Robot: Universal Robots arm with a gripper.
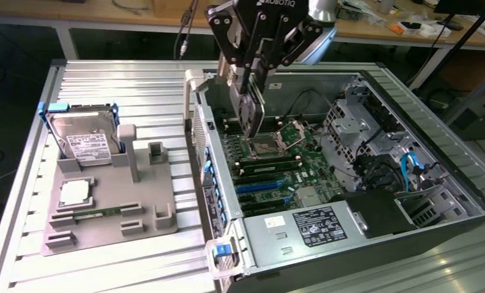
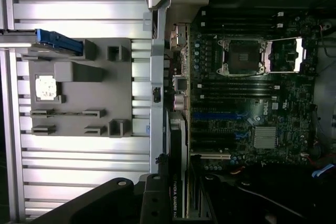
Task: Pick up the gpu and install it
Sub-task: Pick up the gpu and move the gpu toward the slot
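Claw (image 1: 247, 85) first: we have it clamped on the gpu (image 1: 252, 116), which hangs edge-down right under it, above the motherboard (image 1: 308, 160) in the open case (image 1: 373, 262). So pickup's done; plugging it in isn't yet, far as we see.

Qty on bench: gpu (image 1: 251, 115) x1; hard drive (image 1: 83, 139) x1; memory stick (image 1: 96, 212) x1; CPU chip (image 1: 74, 193) x1; grey holder tray (image 1: 100, 237) x1; PC case (image 1: 373, 259) x1; mobo (image 1: 309, 162) x1; PSU (image 1: 312, 227) x1.
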